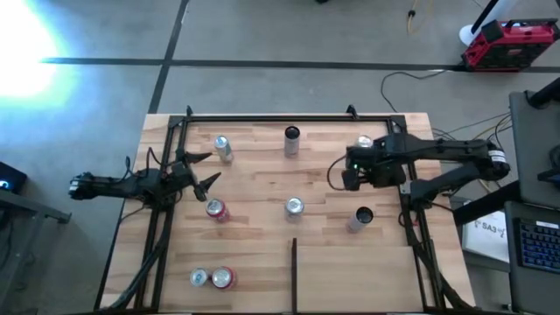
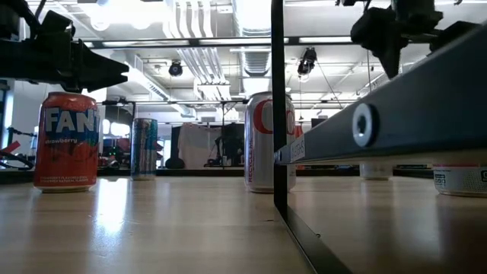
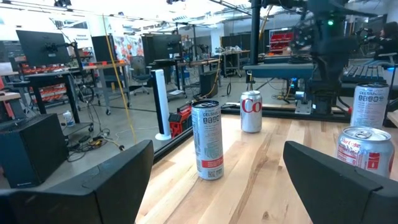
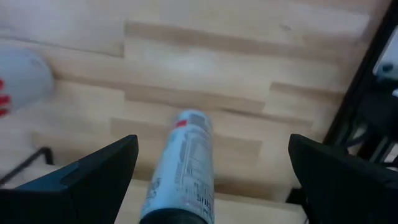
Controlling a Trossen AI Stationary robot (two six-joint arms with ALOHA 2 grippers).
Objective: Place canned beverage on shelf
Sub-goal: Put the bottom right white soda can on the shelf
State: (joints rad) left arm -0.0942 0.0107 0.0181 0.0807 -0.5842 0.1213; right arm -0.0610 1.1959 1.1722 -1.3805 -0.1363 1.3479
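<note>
Table top: butcher-block board in black tube frame, filling centre of the high view; shelf: raised wooden panel at lower right, beside dark divider strip (image 1: 294,271) at lower centre.
Cans upright on board: silver Celsius can (image 1: 223,148) upper left; dark-topped can (image 1: 291,138) upper centre; red can (image 1: 216,210) left of centre; silver can (image 1: 294,207) centre; slim can (image 1: 360,218) right of centre; silver and red pair (image 1: 213,278) lower left.
Left gripper (image 1: 206,171): left edge, jaws spread, holding nothing.
Right gripper (image 1: 351,172): upper right, above board, jaws wide, empty
</note>
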